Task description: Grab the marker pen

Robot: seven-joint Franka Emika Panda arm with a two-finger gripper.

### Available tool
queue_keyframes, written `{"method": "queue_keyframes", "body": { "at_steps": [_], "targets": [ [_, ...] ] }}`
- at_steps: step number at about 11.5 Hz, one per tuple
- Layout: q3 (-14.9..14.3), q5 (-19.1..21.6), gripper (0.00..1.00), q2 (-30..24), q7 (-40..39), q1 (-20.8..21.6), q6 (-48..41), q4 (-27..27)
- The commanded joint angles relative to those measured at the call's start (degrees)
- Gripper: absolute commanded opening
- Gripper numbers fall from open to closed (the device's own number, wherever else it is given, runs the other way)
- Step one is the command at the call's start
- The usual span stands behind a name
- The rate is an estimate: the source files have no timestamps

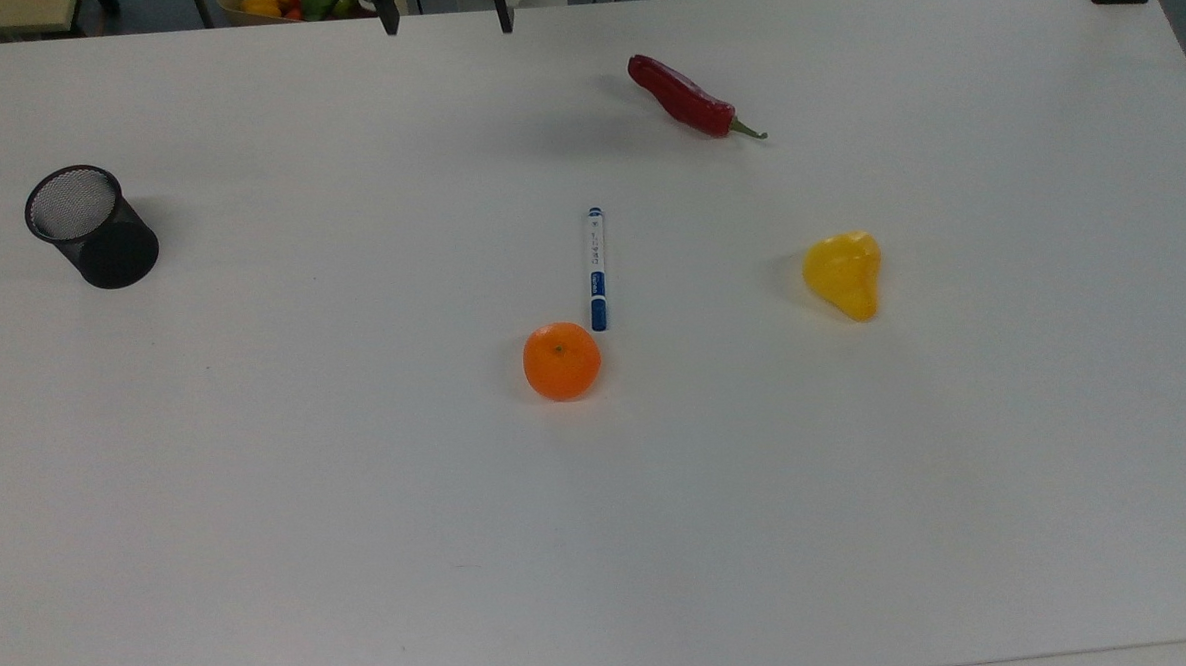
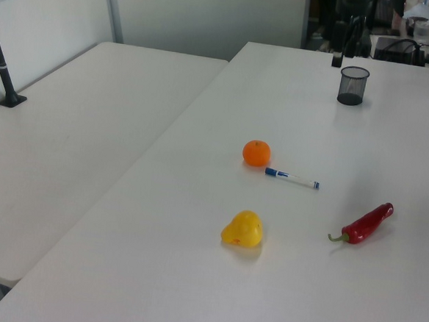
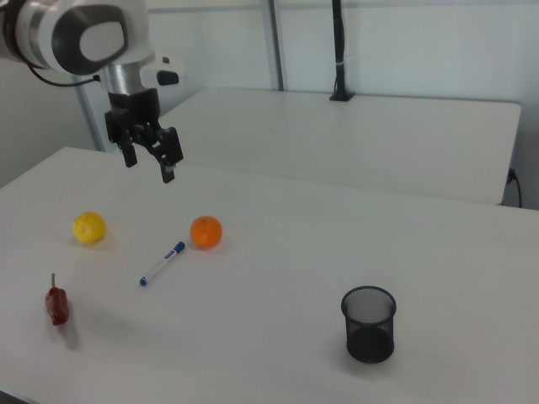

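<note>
End effector (image 3: pixel 145 158) hangs high over the table (image 1: pixel 260 508), fingers spread wide w/ nothing between them. In the top view just two dark fingertips (image 1: pixel 389 22) poke in at the upper edge, well apart from each other.

Marker pen (image 1: pixel 597 268) lies flat on the table, roughly mid-table, untouched. In the top view its long axis runs up-down, blue cap at the bottom end, just beside the orange (image 1: pixel 562 361) — can't tell if they touch. Small blue tip points toward the red chili (image 1: pixel 683 97).

Key relation: pen sits well below my fingertips in the top view and a bit to the top view's right. In the right view it's down and to the right view's right of the end effector, w/ a clear height gap.

Fingers spread across the top view's left-right, i.e. across the pen's axis, so as I judge it no big wrist turn needed. Grab at mid-barrel, away from the orange.

Yellow fruit (image 1: pixel 844 274) and mesh cup (image 1: pixel 91 227) are well clear.
</note>
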Motion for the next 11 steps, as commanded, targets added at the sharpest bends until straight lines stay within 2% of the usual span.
{"method": "queue_keyframes", "body": {
  "at_steps": [1, 5, 8, 10, 11],
  "targets": [
    [-2.25, -0.62, 1.00, -2.60, 1.59, 0.57, -6.86, 3.06],
    [-2.52, -0.70, 1.00, -3.67, 0.90, 1.01, -6.97, 2.80],
    [-2.87, -0.79, 1.00, -3.32, 0.45, 2.32, -0.39, 1.66],
    [-6.29, -1.67, 1.00, -3.05, -3.91, 4.87, 1.64, 1.31],
    [-6.30, -2.28, 1.00, -2.88, -6.03, 4.88, 2.00, 0.96]
  ]
}}
